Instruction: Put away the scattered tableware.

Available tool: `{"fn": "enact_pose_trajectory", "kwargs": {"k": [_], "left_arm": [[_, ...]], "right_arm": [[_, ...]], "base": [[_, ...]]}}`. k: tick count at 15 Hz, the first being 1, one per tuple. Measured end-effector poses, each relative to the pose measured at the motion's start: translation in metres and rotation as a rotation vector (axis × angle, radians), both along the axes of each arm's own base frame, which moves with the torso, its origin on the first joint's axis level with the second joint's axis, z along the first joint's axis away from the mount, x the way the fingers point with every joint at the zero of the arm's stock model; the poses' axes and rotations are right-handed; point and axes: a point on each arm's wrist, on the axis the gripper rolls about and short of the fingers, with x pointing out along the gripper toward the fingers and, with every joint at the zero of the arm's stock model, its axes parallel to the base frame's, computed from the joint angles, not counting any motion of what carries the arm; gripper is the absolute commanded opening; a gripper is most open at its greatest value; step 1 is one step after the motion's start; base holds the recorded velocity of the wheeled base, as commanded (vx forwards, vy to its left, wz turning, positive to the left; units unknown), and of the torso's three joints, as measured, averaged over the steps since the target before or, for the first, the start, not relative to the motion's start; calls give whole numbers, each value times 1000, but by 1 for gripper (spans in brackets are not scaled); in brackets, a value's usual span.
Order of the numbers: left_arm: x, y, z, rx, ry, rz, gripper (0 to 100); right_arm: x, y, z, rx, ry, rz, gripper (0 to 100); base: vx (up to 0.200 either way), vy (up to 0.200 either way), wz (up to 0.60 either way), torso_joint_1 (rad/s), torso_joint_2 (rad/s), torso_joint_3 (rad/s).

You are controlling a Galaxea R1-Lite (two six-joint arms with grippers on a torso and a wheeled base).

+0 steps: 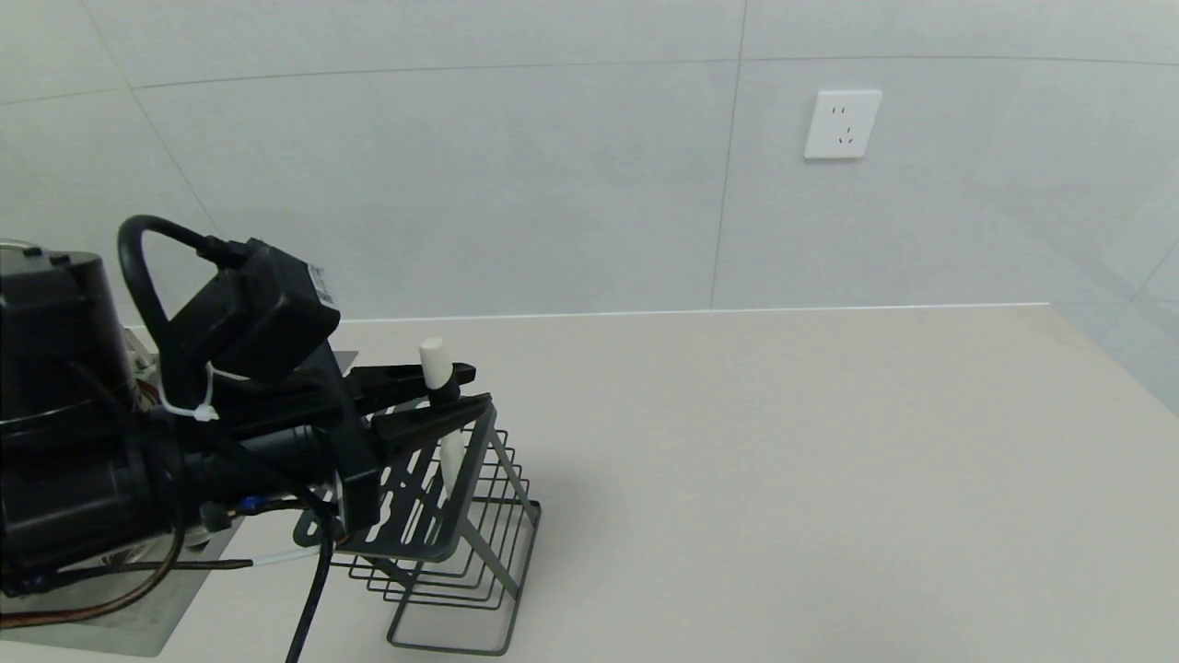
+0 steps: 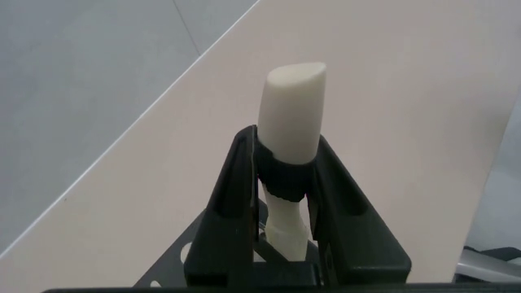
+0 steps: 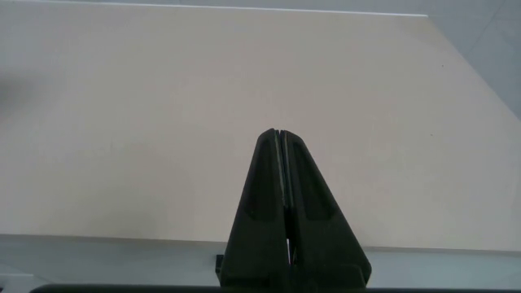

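left gripper (image 1: 463,388) is clamped on a white utensil handle (image 1: 433,355) above the wire rack (image 1: 461,552), right gripper (image 3: 282,140) pinched shut. Beige countertop (image 1: 783,460), grey tiled wall (image 1: 507,166), one white socket (image 1: 842,124).

handle (image 2: 291,110): smooth matt plastic | rack (image 1: 419,550): matt metal wire | countertop (image 1: 783,479): smooth matt | wall tiles (image 1: 553,184): smooth

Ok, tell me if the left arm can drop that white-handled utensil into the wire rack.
Probably yes: the left gripper holds the white-handled utensil upright just over the wire rack, with nothing between them.
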Motion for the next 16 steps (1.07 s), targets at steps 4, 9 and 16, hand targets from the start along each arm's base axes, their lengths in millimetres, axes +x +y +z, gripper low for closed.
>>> {"fn": "enact_pose_trajectory", "kwargs": {"k": [4,9,16], "left_arm": [[-1,1,-6,3,8,1,0],[1,0,-10,9,23,1,0],[-3,3,-20,21,58,7,100]], "right_arm": [[0,0,0,0,0,0,0],[0,0,0,0,0,0,0],[0,0,0,1,0,0,0]], "base": [[0,0,0,0,0,0],[0,0,0,0,0,0],[0,0,0,0,0,0]]}}
